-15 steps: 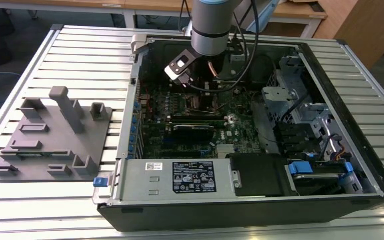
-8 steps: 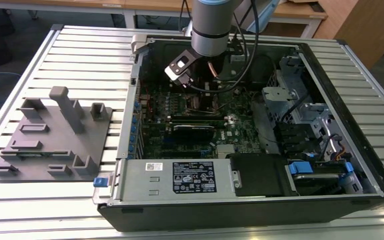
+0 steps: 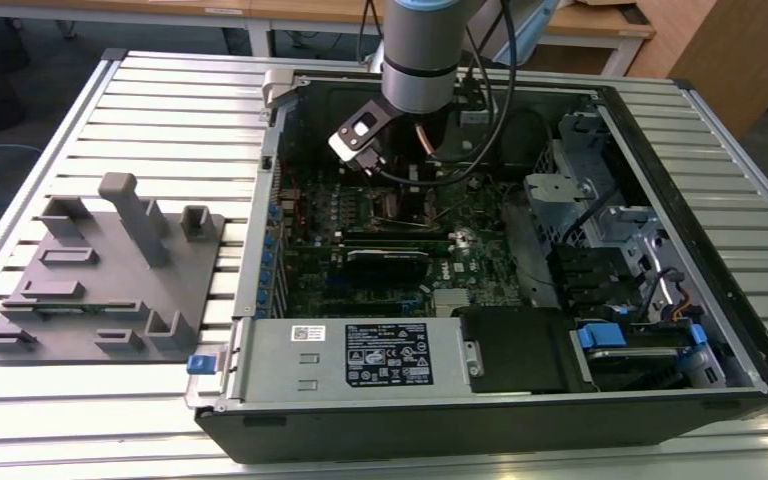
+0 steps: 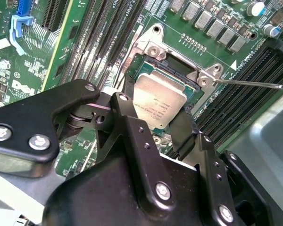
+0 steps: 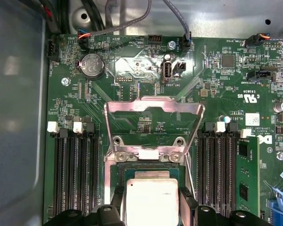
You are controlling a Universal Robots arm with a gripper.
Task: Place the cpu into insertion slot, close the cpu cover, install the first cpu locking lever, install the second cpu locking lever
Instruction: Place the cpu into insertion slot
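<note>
The cpu (image 4: 158, 106), a flat silver-grey square, sits between my gripper's (image 4: 155, 112) black fingers (image 4: 127, 96), which are shut on its two opposite edges. It hangs just over the insertion slot (image 4: 179, 66), whose dark inside shows past the chip's far edge. The first wrist view shows the same grip (image 5: 152, 201) on the cpu (image 5: 152, 195), above the slot's silvery rim (image 5: 146, 157). The cpu cover (image 5: 153, 107) stands raised open beyond the slot. A thin locking lever (image 4: 254, 84) sticks out sideways, unlatched. In the exterior view the gripper (image 3: 404, 190) is low inside the computer case.
Black memory slots (image 5: 75, 174) flank the socket, with a green memory module (image 5: 247, 181) in one. A coin battery (image 5: 92, 65) lies beyond the cover. The case (image 3: 518, 400) holds a power supply (image 3: 357, 352) and drive cage (image 3: 611, 220). A grey fixture plate (image 3: 104, 285) lies on the exterior view's left.
</note>
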